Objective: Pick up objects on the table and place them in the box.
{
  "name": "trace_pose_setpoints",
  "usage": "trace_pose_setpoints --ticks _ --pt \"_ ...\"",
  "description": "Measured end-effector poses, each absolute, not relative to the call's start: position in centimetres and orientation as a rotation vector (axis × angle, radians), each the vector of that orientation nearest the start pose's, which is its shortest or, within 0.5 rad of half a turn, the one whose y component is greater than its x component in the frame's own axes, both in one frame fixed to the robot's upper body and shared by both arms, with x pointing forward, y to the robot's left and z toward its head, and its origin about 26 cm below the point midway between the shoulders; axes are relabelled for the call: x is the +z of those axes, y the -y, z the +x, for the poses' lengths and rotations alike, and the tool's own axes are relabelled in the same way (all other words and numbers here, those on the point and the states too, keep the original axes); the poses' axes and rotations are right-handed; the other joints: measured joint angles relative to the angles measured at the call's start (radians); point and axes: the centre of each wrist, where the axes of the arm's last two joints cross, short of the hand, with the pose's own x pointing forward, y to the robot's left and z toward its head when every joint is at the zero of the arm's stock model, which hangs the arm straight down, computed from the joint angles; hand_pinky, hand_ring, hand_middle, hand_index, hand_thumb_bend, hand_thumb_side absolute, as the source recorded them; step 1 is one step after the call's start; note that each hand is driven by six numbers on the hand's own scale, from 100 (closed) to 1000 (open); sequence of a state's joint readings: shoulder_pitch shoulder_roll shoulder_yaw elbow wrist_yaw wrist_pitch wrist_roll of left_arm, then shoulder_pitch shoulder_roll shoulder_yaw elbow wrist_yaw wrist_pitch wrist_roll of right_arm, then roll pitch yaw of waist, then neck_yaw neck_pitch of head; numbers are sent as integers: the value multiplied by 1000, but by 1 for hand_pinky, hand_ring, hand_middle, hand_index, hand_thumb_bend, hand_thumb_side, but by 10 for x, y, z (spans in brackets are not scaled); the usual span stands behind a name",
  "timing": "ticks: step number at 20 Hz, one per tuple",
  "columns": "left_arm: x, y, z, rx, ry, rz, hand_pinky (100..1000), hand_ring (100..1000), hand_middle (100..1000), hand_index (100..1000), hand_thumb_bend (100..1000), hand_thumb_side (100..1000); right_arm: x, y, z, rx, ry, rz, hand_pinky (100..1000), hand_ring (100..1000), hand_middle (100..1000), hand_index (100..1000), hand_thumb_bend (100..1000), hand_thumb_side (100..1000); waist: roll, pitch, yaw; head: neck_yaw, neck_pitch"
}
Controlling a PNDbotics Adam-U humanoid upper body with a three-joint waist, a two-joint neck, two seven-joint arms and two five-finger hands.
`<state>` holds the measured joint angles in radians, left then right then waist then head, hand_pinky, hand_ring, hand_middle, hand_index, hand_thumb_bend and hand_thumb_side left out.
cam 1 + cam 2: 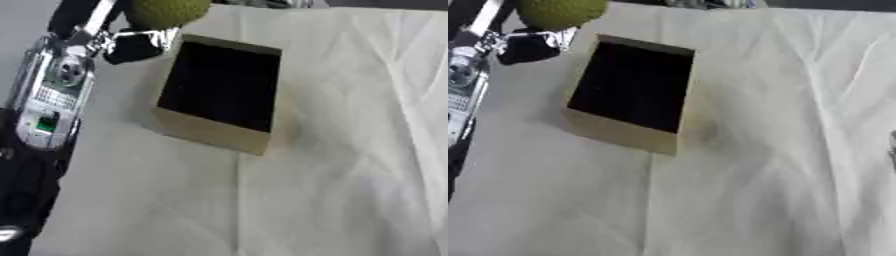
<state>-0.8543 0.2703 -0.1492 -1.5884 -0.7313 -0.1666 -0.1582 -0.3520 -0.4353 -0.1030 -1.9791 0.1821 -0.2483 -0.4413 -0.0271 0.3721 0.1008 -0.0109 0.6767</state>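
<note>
A yellow-green round object with a rough skin (166, 11) is at the top left, just beyond the far left corner of the box. My left hand (136, 44) is right under it, black and silver fingers curled against its underside, and the arm (54, 95) runs down the left edge. The tan cardboard box (214, 134) stands open in the middle of the white cloth, its dark inside (223, 85) showing nothing. A thin grey sliver at the right edge of the right eye view (892, 145) is all that may show of my right hand.
A creased white cloth (332, 190) covers the table, with bare cloth to the right of the box and in front of it. Some small blurred things (710, 3) lie at the far edge.
</note>
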Motion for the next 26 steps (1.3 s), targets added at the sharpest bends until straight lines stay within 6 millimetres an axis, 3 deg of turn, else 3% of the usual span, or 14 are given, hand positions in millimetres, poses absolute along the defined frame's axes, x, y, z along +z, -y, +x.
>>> trace_pose_setpoints --ticks 5,8,13,17,19,21,26 --pt "277 -167 395 1553 -3010 -1021 473 469 382 548 100 100 232 296 304 -30 -3436 859 848 806 751 805 100 647 0 0 0 0 0" --pt "269 -166 398 1610 -3000 -1031 522 498 416 588 185 100 233 295 304 -30 -3434 856 848 806 751 804 100 647 0 0 -9 -1 0" --pt "239 -160 412 1882 -2936 -1062 577 545 464 649 294 100 233 295 304 -29 -3433 853 848 807 751 804 100 645 3 0 -15 -7 0" --pt "223 -160 422 2042 -2850 -1070 649 629 541 736 396 171 233 295 304 -27 -3434 853 848 806 751 804 100 644 5 0 -18 -11 0" --pt "218 -161 426 2102 -2807 -1066 753 753 673 828 493 280 233 295 304 -26 -3434 853 848 806 751 804 100 643 6 0 -19 -14 0" --pt "214 -162 428 2163 -2756 -1060 818 820 762 868 573 376 233 295 304 -24 -3435 851 848 806 751 804 100 642 7 -2 -20 -17 0" --pt "211 -163 430 2267 -2666 -1019 856 853 801 903 687 486 232 294 304 -17 -3437 849 848 806 751 804 100 643 7 -4 -22 -21 0"
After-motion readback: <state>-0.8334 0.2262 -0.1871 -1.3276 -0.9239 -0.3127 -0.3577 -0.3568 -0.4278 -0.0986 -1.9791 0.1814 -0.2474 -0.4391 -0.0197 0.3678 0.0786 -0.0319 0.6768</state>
